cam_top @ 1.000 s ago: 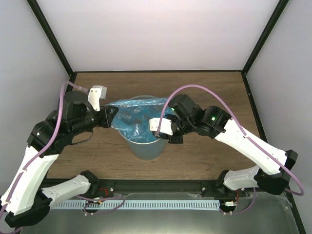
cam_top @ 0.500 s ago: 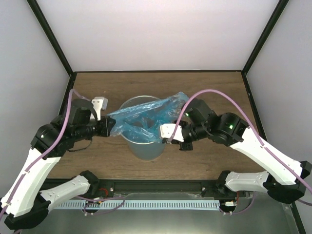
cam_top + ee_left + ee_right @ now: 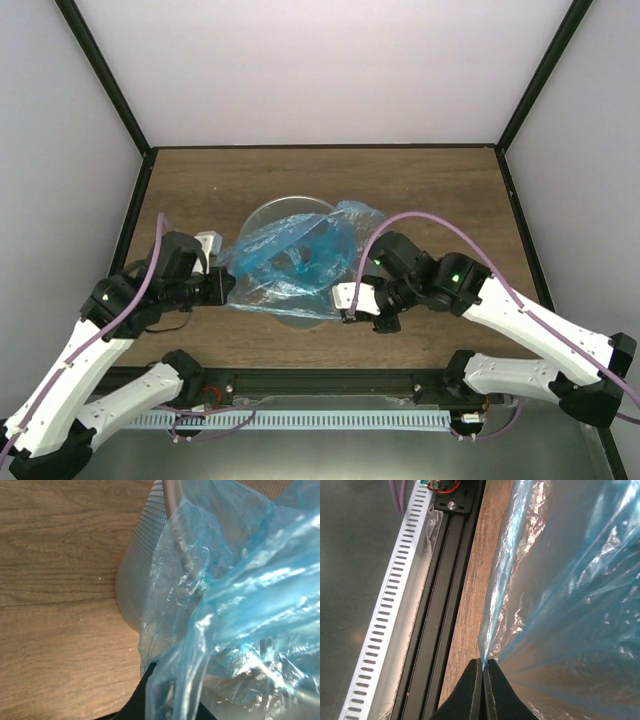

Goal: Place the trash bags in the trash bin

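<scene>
The light-blue trash bag (image 3: 290, 262) is stretched open over the round grey trash bin (image 3: 275, 210), draping over its near side. My left gripper (image 3: 222, 287) is shut on the bag's left edge, beside the bin's left wall. In the left wrist view the bag (image 3: 235, 605) covers the bin (image 3: 137, 575) and hides most of my gripper (image 3: 167, 700). My right gripper (image 3: 348, 303) is shut on the bag's right edge, near the bin's front right. In the right wrist view the jaws are pressed together at my gripper (image 3: 483, 667), pinching the bag film (image 3: 570, 605).
The wooden table (image 3: 440, 190) is enclosed by black frame posts and white walls. A black rail (image 3: 447, 580) and a slotted white cable duct (image 3: 390, 605) run along the table's near edge, just below my right gripper.
Both grippers have moved toward the near edge and downward with the bag. The bag's mouth has been pulled wider and lower over the bin.
</scene>
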